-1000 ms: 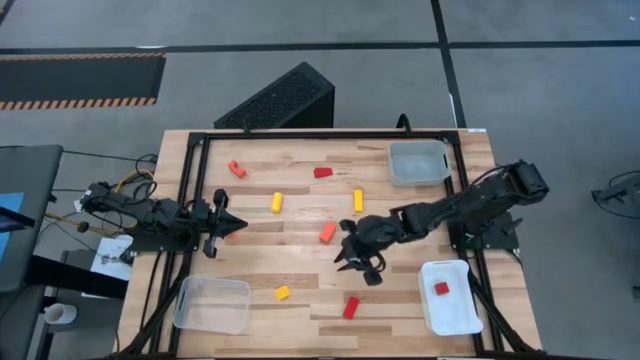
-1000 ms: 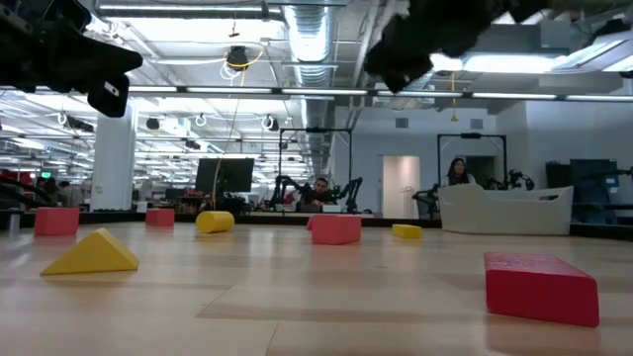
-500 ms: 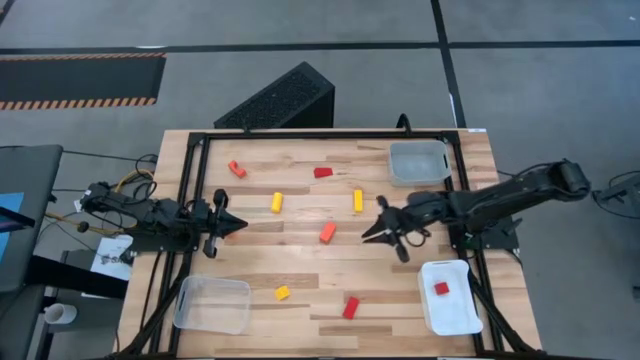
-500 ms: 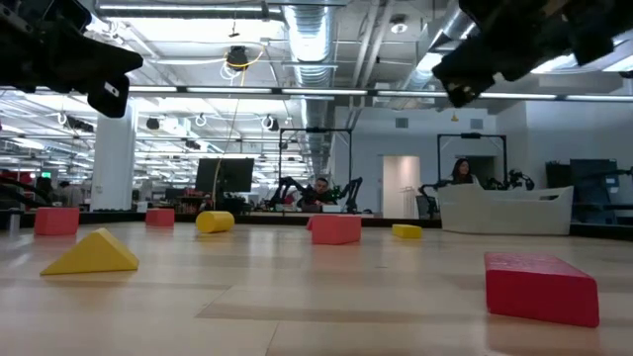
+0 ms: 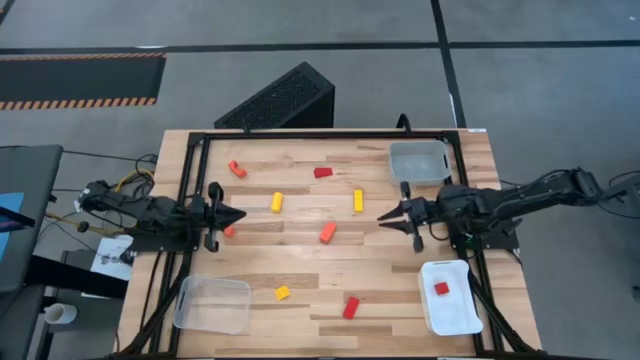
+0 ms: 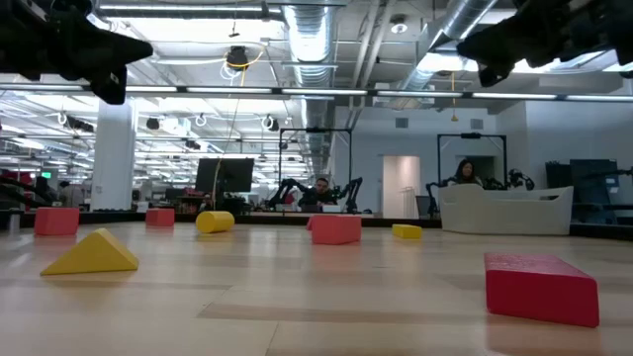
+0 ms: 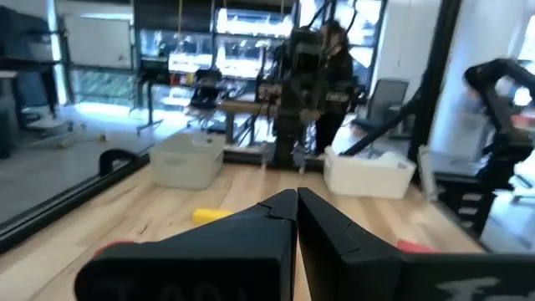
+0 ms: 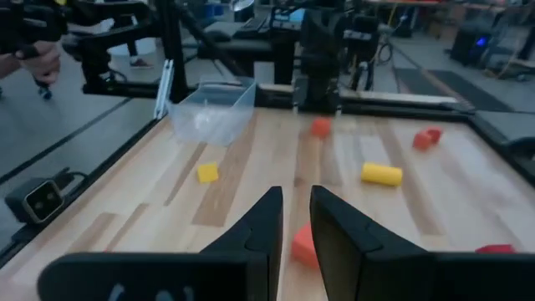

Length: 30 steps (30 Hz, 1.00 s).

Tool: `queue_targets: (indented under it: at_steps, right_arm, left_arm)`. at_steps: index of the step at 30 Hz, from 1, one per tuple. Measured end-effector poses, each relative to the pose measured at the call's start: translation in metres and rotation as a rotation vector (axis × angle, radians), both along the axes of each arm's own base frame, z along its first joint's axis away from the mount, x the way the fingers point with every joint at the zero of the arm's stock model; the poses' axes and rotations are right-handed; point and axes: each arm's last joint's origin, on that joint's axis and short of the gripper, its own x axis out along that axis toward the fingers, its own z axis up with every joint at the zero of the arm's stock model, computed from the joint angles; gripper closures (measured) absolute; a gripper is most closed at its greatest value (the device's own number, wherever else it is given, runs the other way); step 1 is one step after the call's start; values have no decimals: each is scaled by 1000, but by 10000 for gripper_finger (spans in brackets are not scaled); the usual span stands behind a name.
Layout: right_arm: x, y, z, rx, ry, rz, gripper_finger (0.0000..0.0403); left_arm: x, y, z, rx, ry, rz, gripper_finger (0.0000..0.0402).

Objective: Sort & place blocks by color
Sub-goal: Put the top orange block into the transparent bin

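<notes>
Right gripper [image 5: 385, 217] hovers above the table's right side, between the clear tray [image 5: 419, 162] and the white tray [image 5: 449, 297]; fingers nearly together with a narrow gap, holding nothing. Left gripper [image 5: 238, 214] sits at the left edge, fingers pressed together, empty, an orange block [image 5: 229, 231] just beside it. One red block [image 5: 441, 288] lies in the white tray. Other blocks are scattered on the wood: orange [image 5: 327, 232], yellow [image 5: 357, 200], yellow [image 5: 277, 201], red [image 5: 322, 172], red [image 5: 350, 307], yellow [image 5: 282, 292], orange [image 5: 237, 169].
</notes>
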Motion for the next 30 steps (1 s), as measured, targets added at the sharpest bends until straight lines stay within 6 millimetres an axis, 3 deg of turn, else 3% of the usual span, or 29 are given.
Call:
queue_targets:
  at_steps: [10, 17, 24, 30]
  right_arm:
    - [-7, -6, -5, -7, -2, -37, 316]
    - [-4, -10, -6, -24, -4, -61, 316]
    - [-4, -12, -6, -25, -3, -69, 316]
    - [-4, -11, -7, -25, 1, -64, 316]
  left_arm:
    - [20, 4, 41, -48, 261, 263, 384]
    - [52, 19, 52, -83, 647, 489, 300]
    - [81, 54, 52, -148, 901, 582, 183]
    - [83, 99, 49, -247, 1110, 664, 140]
